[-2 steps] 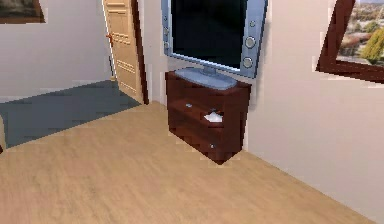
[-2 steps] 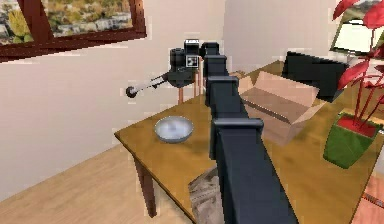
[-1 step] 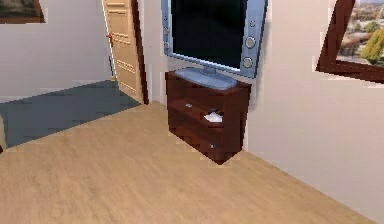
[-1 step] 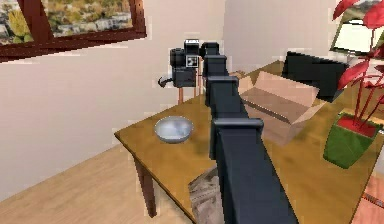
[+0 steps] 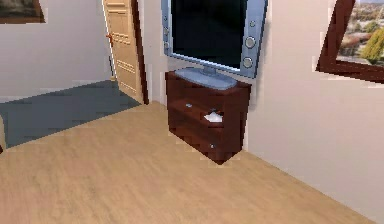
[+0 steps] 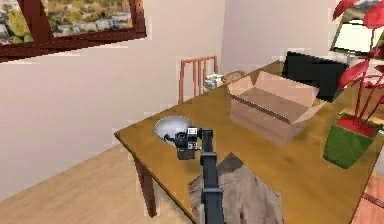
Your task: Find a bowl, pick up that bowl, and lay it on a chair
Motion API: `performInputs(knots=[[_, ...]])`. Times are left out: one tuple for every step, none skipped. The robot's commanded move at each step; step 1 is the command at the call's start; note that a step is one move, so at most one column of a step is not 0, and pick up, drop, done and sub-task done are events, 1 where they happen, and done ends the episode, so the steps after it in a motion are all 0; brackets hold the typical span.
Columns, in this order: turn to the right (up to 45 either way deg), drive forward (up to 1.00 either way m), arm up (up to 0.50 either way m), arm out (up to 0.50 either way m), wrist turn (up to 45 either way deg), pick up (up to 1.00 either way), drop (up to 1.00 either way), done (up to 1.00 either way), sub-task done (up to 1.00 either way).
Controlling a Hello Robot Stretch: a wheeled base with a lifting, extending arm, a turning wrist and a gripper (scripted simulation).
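Observation:
A pale, round bowl [image 6: 171,127] rests on the wooden table [image 6: 300,165] near its corner in the arm side view. The dark arm rises from the bottom edge, and the gripper [image 6: 181,148] is right at the bowl's near rim. I cannot tell whether it holds anything, since the bowl lies on the tabletop near its corner. A wooden chair [image 6: 199,74] with a slatted back stands at the table's far side by the wall.
On the table are an open cardboard box [image 6: 270,102], a grey-brown cloth [image 6: 243,192], a red plant in a green pot [image 6: 349,140] and a dark screen [image 6: 314,72]. The forward view shows a television [image 5: 213,35] on a dark red stand [image 5: 208,113], a wooden door [image 5: 122,45] and a dark rug [image 5: 65,108].

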Motion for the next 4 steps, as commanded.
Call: performInputs(knots=[[0.0, 0.00, 0.00, 0.00, 0.0, 1.00, 0.00, 0.00, 0.00], [0.0, 0.00, 0.10, 0.00, 0.0, 0.00, 0.00, 0.00, 0.00], [0.0, 0.00, 0.18, 0.00, 0.0, 0.00, 0.00, 0.00, 0.00], [0.0, 0.00, 0.00, 0.00, -45.0, 0.00, 0.00, 0.00, 0.00]])
